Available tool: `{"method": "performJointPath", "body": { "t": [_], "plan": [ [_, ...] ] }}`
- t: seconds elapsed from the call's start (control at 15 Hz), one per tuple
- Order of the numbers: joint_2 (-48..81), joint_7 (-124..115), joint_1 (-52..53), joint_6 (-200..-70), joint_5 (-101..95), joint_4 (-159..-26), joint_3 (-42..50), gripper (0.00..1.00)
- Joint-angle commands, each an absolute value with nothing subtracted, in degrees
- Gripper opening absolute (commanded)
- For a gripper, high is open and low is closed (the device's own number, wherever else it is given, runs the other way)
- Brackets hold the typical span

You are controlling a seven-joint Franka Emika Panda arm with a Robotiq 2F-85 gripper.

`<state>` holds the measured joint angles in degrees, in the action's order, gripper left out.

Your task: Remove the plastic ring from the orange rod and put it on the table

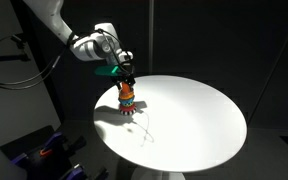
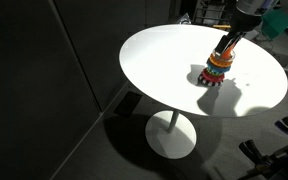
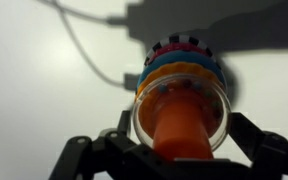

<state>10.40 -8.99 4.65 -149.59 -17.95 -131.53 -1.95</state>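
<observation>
Your gripper point(image 3: 181, 150) hangs over the orange rod point(image 3: 182, 135), which stands upright on the table point(image 1: 204, 120) — its axis runs up between the fingers. They stand apart flanking the clear plastic ring point(image 3: 149, 100) at the tip. Whether they pinch it, you cannot tell. Pull straight along the rod.

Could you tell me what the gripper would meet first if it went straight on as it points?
Probably the tip of the short orange rod, with the clear plastic ring around it, between the open jaws; depth is unclear.

Jaws directly above orange rod point(image 1: 128, 91), near table point(image 1: 199, 125) edge.
</observation>
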Motion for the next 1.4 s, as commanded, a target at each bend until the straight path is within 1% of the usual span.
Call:
{"method": "performJointPath", "body": {
  "t": [0.0,0.13,0.2,0.27,0.33,1.33],
  "plan": [
    [11.55,-9.11,5.18,-149.53,-17.52,-130.22,-1.33,1.00],
    [11.49,-9.38,5.23,-149.03,-17.33,-130.15,-1.27,1.00],
    [11.17,-9.28,5.24,-148.82,-17.18,-130.23,-1.32,0.75],
    [10.60,-9.13,5.24,-148.47,-16.91,-130.35,-1.43,0.74],
    [10.18,-9.75,5.39,-148.21,-17.10,-130.33,-1.33,0.70],
    [0.56,-9.42,3.80,-141.91,-12.56,-129.36,-1.84,0.70]
  ]
}}
